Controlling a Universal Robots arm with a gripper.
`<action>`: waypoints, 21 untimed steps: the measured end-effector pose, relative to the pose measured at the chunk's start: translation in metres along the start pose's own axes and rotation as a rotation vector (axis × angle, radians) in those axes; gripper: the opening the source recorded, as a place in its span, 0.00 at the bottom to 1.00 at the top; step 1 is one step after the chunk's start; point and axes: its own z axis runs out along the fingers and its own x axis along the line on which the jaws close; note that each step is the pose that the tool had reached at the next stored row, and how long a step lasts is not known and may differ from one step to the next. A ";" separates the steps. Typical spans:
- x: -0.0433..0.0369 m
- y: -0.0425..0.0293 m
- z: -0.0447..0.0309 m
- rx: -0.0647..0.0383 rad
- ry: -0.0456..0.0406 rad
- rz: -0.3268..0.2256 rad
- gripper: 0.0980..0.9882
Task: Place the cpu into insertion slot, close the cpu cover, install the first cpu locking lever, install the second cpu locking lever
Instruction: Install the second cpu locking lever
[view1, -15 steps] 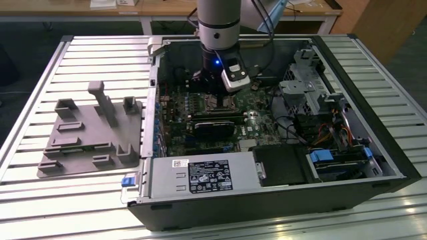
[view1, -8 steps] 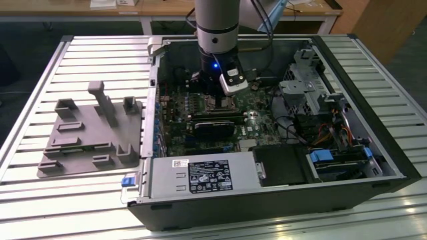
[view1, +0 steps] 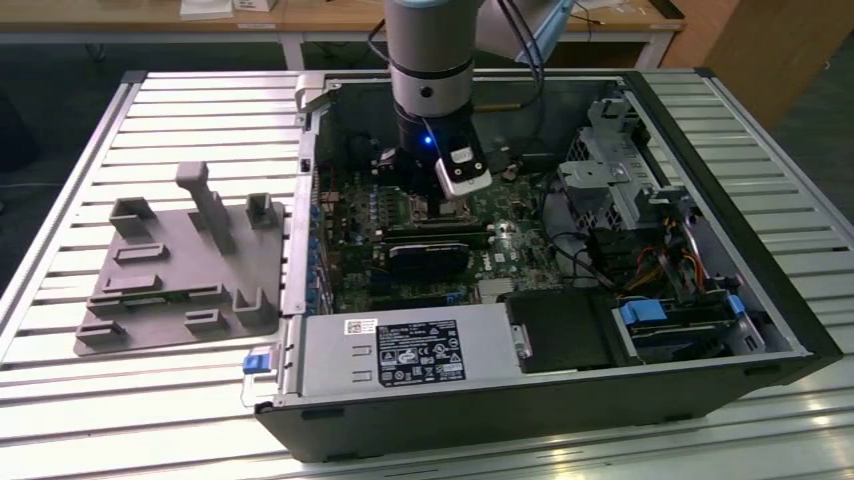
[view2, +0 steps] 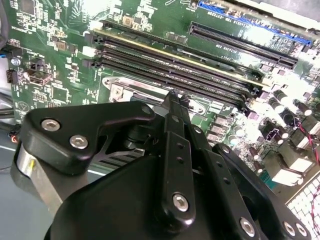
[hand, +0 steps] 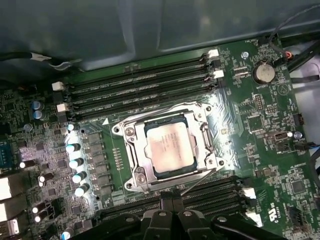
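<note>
Claw (view2: 172, 97): in the second wrist view its black fingers (view2: 176, 150) run together to one narrow tip with no gap showing between them, and nothing is seen gripped there. The tip hangs low over the green motherboard (view2: 60, 60), just at the silvery edge of the insertion slot (view2: 127, 90). In the first wrist view the black linkage of the claw sits at the 6 o'clock edge, immediately below the socket.

The cpu (hand: 169, 149), a silvery-beige square, lies flat within the insertion slot at the centre of the first wrist view. The cpu cover (hand: 200, 131), a thin metal frame with a square window, lies down around the chip, the chip's top showing through the window. Whether the locking levers along the frame are latched cannot be told.

Long black memory slots (hand: 140, 92) run at 12 o'clock of the socket, with a further bank at 5 o'clock. A row of small silver-topped capacitors (hand: 75, 162) stands at 9 o'clock.

In the exterior view the arm (view1: 430, 60) reaches down into the open computer case (view1: 534, 400), which lies on a slatted metal table (view1: 160, 110). A grey fixture plate (view1: 180, 270) rests on the table at 9 o'clock of the case.
</note>
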 end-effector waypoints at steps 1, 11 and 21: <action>0.0004 -0.0009 0.0008 -0.003 0.0007 0.000 0.00; 0.0035 -0.0080 0.0037 -0.010 0.0026 0.001 0.00; 0.0061 -0.0149 0.0095 -0.061 0.0154 0.004 0.00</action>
